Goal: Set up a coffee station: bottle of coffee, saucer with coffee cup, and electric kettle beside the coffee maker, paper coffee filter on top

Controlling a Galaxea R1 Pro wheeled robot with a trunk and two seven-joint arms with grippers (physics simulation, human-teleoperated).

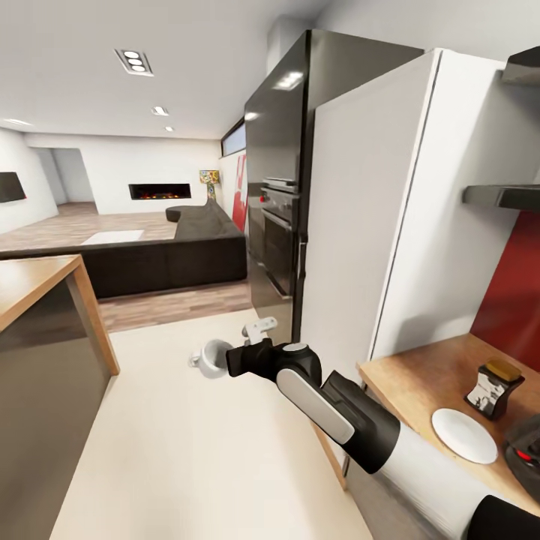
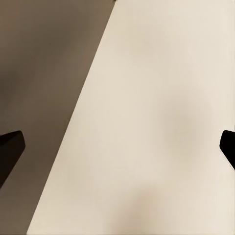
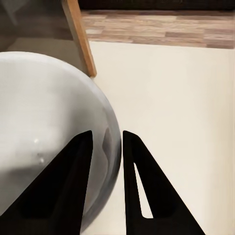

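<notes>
My right arm reaches out over the cream floor, and its gripper is shut on the rim of the white coffee cup. In the right wrist view the two black fingers pinch the cup's wall at the gripper. On the light-wood kitchen countertop at the right stand the bottle of coffee and the empty white saucer. A black appliance base with a red switch is cut off by the frame edge. My left gripper is open above the floor, holding nothing.
A wood-topped island with grey sides stands at the left. A black oven tower and a tall white panel rise ahead. Dark wall shelves hang over the counter, before a red backsplash.
</notes>
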